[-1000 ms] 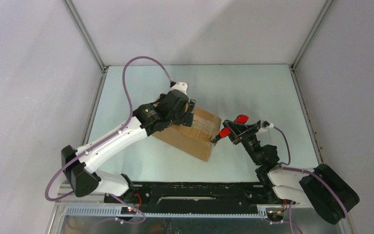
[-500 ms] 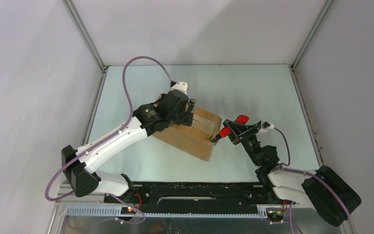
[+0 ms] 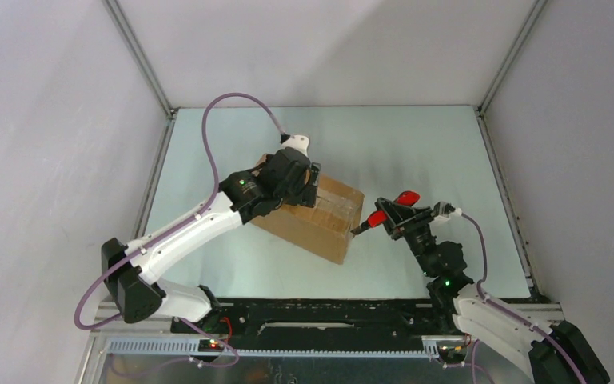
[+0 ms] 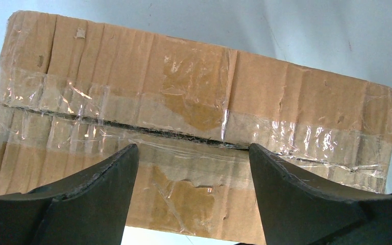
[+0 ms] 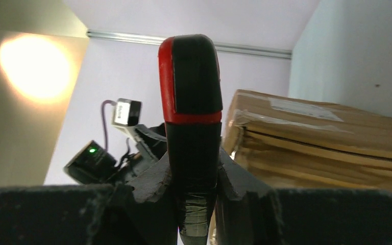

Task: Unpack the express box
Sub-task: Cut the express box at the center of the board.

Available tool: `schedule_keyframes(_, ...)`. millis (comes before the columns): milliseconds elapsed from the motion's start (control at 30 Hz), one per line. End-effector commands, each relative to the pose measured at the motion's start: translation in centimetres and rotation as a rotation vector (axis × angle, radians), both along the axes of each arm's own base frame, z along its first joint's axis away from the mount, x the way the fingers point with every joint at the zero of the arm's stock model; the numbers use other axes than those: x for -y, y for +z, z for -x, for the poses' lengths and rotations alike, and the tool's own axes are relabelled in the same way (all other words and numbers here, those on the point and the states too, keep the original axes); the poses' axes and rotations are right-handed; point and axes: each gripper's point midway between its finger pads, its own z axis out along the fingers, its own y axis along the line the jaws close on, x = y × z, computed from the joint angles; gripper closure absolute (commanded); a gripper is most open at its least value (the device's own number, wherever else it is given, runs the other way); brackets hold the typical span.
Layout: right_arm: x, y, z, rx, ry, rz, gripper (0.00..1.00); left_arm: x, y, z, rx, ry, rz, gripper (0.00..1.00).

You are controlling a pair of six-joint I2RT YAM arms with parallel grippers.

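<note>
Table (image 3: 416,152) is pale blue-green, flat, w/ plain grey-white walls on 3 sides and metal frame posts (image 3: 140,60) in the back corners. My 2 bases sit on a black rail (image 3: 320,324) at the near edge.

L arm reaches fwd and inward, elbow low, wrist bent down over the express box (image 3: 320,222). L gripper (image 3: 304,188) is on top of the far-left part of the box. In the L wrist view my L gripper (image 4: 191,163) has its fingers (image 4: 97,194) wide apart, nothing between them. The box top (image 4: 194,87) fills the view below, and its clear tape (image 4: 132,125) runs along the flap seam. Can't tell if the tips touch the cardboard.

R arm comes up from the near-right, forearm angled toward centre. R gripper (image 3: 390,214) is clamped on a red-and-black tool (image 3: 377,218), whose dark tip points at the box's near-right end, just beside it. Contact: can't tell. R wrist view: R gripper (image 5: 193,178) pinches the tool (image 5: 191,102) upright, w/ the box (image 5: 311,143) to the right and a white label (image 5: 298,108) on it.

Box lies about mid-table, skewed, between both arms. A purple cable (image 3: 216,120) loops above the L arm. My L wrist covers the box's far-left corner from above.
</note>
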Motion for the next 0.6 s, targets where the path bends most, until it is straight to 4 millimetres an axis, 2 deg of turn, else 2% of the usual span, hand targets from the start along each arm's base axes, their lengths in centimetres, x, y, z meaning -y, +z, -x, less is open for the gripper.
schedule_keyframes(0, 0.7, -6.7, 0.3, -0.126, -0.028, 0.125, 1.00, 0.5, -2.4, 0.9, -0.066, -0.025, -0.019, 0.18)
schedule_keyframes(200, 0.1, -6.2, 0.2, -0.112, -0.013, 0.101, 1.00, 0.7, -2.4, 0.9, -0.071, -0.031, -0.017, 0.19)
schedule_keyframes(567, 0.3, -5.2, 0.3, -0.089, -0.018, 0.026, 1.00, 1.0, -2.6, 1.2, -0.082, -0.043, -0.012, 0.20)
